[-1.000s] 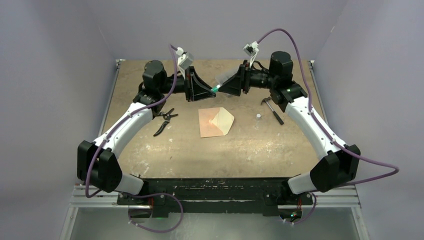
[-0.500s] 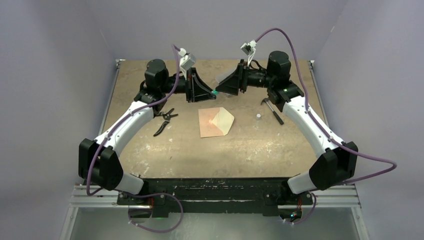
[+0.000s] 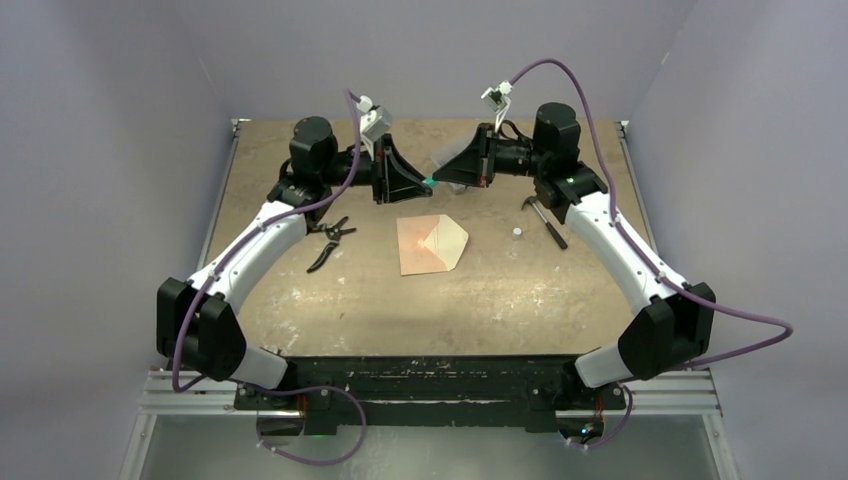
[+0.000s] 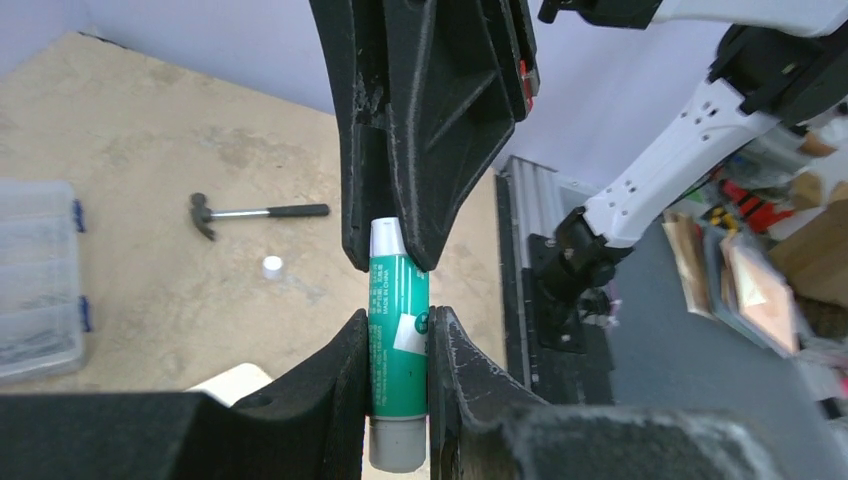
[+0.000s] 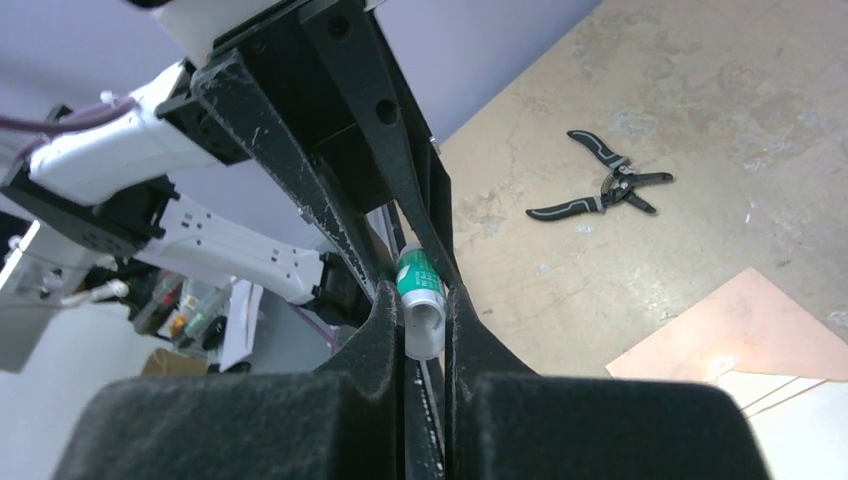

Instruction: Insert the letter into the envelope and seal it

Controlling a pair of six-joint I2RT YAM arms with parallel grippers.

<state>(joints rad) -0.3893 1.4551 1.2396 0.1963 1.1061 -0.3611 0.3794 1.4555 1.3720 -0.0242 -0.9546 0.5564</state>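
A green glue stick (image 3: 430, 181) hangs in the air over the back of the table, held between the two grippers. My left gripper (image 4: 398, 325) is shut on its green body, and the grey base pokes out below the fingers. My right gripper (image 5: 418, 300) faces it from the other side, shut on the stick's (image 5: 420, 285) pale far end. The envelope (image 3: 432, 245) lies flat mid-table below them, with its cream flap open and pointing right. The letter is hidden from view.
Black pliers (image 3: 330, 240) lie left of the envelope. A hammer (image 3: 545, 220) and a small white cap (image 3: 516, 232) lie to its right. A clear plastic box (image 4: 35, 280) sits at the back of the table.
My right gripper has edged left toward the left gripper and closed its jaws on the end of the glue stick. The left gripper has kept its hold.
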